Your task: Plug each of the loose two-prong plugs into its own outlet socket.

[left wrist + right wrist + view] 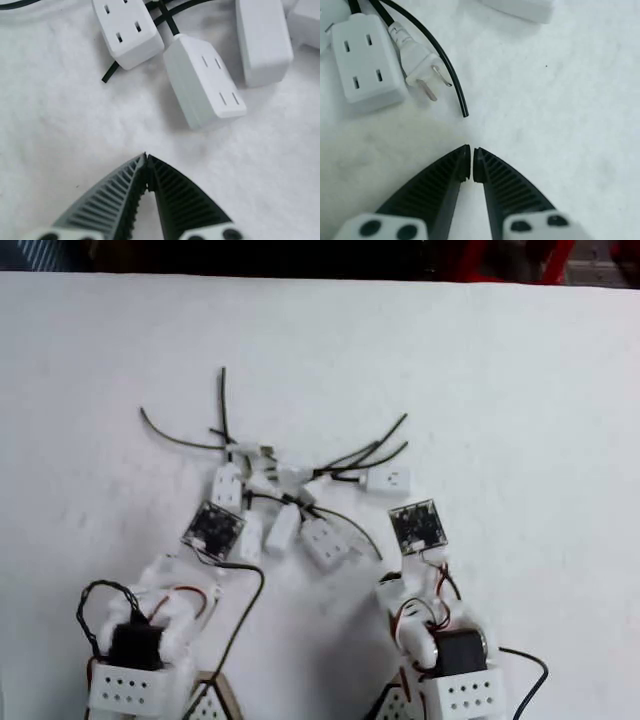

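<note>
White plug (422,67) lies just ahead of right gripper (471,164), prongs toward it, long axis slanted, outlet socket (367,62) just beside. Right arm looks nearer. Fingers together, empty; same on left gripper (146,170).

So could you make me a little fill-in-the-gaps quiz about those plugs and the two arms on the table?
1. The loose plug in the right wrist view has ____ metal prongs.
2. The outlet block beside it shows ____ slots on its upper face.
3. The jaws of both arms are ____ and hold nothing.
4. Everything lies on a ____ table.
Missing words: two; four; shut; white.
</note>
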Motion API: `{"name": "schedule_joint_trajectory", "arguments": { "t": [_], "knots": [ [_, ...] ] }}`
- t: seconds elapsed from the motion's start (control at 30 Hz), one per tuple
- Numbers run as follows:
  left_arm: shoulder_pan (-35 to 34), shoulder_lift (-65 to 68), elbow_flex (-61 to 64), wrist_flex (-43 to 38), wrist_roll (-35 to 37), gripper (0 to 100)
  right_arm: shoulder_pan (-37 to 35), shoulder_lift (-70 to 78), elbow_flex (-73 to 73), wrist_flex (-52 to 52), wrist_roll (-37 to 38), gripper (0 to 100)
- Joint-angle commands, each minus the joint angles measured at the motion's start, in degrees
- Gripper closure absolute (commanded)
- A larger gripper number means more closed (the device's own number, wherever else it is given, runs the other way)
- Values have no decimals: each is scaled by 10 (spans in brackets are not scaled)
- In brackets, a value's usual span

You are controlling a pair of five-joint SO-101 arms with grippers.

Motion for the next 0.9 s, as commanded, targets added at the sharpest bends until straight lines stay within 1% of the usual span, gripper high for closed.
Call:
{"name": "schedule_joint_trajectory", "arguments": {
  "t": [0.0, 0.07, 0.17, 0.27, 0.33, 0.4, 0.53, 0.63, 0.73, 0.8, 0.87],
  "knots": [
    [10, -4, -4, 2, 4, 976, 3, -7, 5, 2, 4, 980],
    [10, -5, -8, 1, 1, 976, 3, -7, 5, 2, 4, 980],
    [0, -5, -52, 4, 0, 976, 3, -7, 5, 2, 4, 980],
    [-47, -5, -84, 0, 0, 976, 3, -7, 5, 2, 4, 980],
    [-63, -5, -91, -7, 4, 976, -1, -7, 5, 2, 4, 980],
    [-66, -5, -94, -32, 4, 976, -1, -7, 5, 2, 2, 978],
    [-66, -5, -94, -53, 4, 976, -1, -7, 5, 2, 4, 980],
    [-67, -5, -93, -54, -1, 976, 0, -7, 5, 2, 4, 978],
    [-67, -5, -92, -33, -1, 976, 5, -7, -4, 3, 5, 978],
    [-67, -5, -92, -25, -1, 976, 16, -7, -32, 2, 33, 978],
    [-80, -5, -92, -23, -1, 976, 48, -7, -66, -14, 95, 978]
  ]
}}
